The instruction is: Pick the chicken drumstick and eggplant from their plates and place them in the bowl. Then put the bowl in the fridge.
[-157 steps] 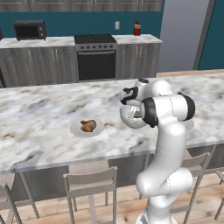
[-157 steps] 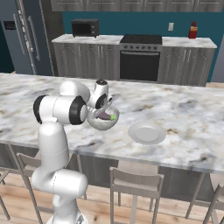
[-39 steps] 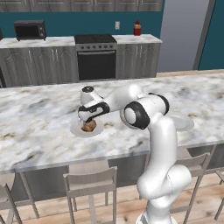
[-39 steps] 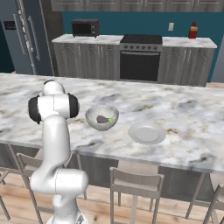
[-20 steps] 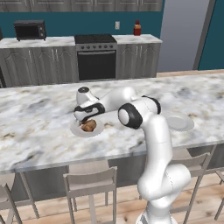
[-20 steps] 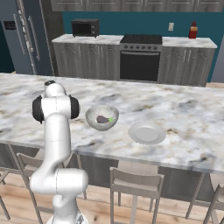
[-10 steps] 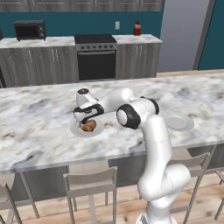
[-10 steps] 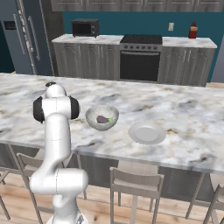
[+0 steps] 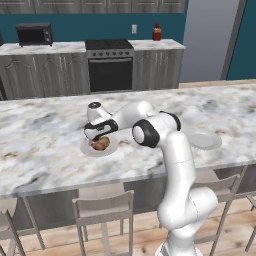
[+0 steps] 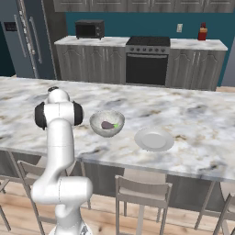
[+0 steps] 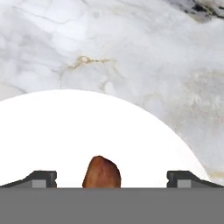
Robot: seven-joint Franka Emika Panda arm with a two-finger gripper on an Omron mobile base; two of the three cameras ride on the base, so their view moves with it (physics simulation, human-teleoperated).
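The golden-brown chicken drumstick [image 9: 102,144] lies on a round white plate [image 9: 88,149] on the marble island. My gripper [image 9: 99,135] hangs just above it, pointing down. In the hand view the drumstick [image 11: 102,171] sits between the two dark fingertips [image 11: 42,178], which stand wide apart on either side without touching it, over the plate [image 11: 87,127]. The gripper [image 11: 112,179] is open. The speckled bowl [image 10: 106,123] stands on the island with the dark purple eggplant [image 10: 108,125] inside it. An empty white plate [image 10: 153,139] lies to its right. The dark fridge [image 10: 22,36] stands at the far left.
Stools [image 9: 104,210] line the island's near edge. Against the back wall runs a counter with a black oven [image 9: 110,69], a microwave [image 9: 34,34] and a red bottle [image 9: 157,32]. The empty plate [image 9: 204,140] lies near the island's right front edge.
Since the oldest frames the arm has swung left from the bowl to the drumstick's plate. Over the last second the open gripper has sunk slightly toward the drumstick.
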